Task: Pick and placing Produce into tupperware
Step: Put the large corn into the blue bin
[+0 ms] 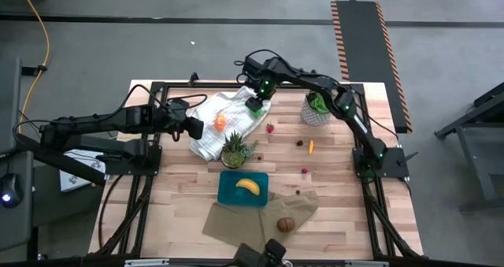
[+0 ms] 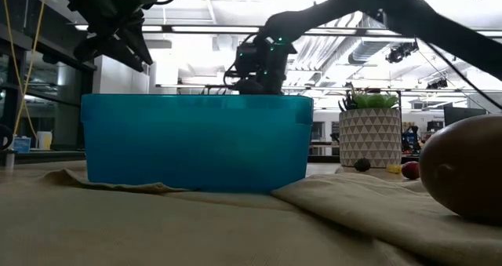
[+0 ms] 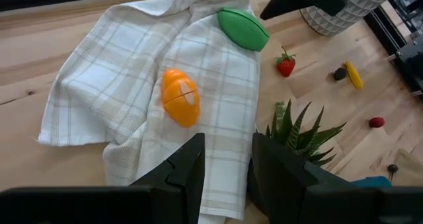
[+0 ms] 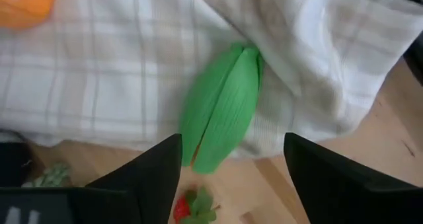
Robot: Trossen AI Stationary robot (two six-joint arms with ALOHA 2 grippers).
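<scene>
**Produce scattered, both arms over the towel**

Produce lies across the table (image 1: pixel 181 220). A green pepper (image 4: pixel 221 108), ribbed and oval with a seam along its length, rests on the edge of the white checked towel (image 1: pixel 216 121). An orange piece (image 3: pixel 180 97), glossy with a paler cut line, sits mid-towel. On bare wood at about 3 o'clock from the towel are a strawberry (image 1: pixel 270 127), a dark berry (image 1: pixel 299 142), a small orange-yellow piece (image 1: pixel 310 146) and a red berry (image 1: pixel 304 171). A banana (image 1: pixel 248 186) lies inside the teal container (image 1: pixel 228 194), near the table's 6 o'clock side; a brown kiwi (image 1: pixel 285 224) rests on the tan cloth (image 1: pixel 236 220) beside it.

The right gripper (image 4: pixel 231 154) hangs over the pepper, jaws spread, the pepper showing in the gap between them, not touched. The left gripper (image 3: pixel 226 154) hovers at 9 o'clock of the towel, jaws spread, the orange piece just ahead of the fingertips and slightly off to one side. Two potted plants (image 1: pixel 236 149) stand nearby.
</scene>
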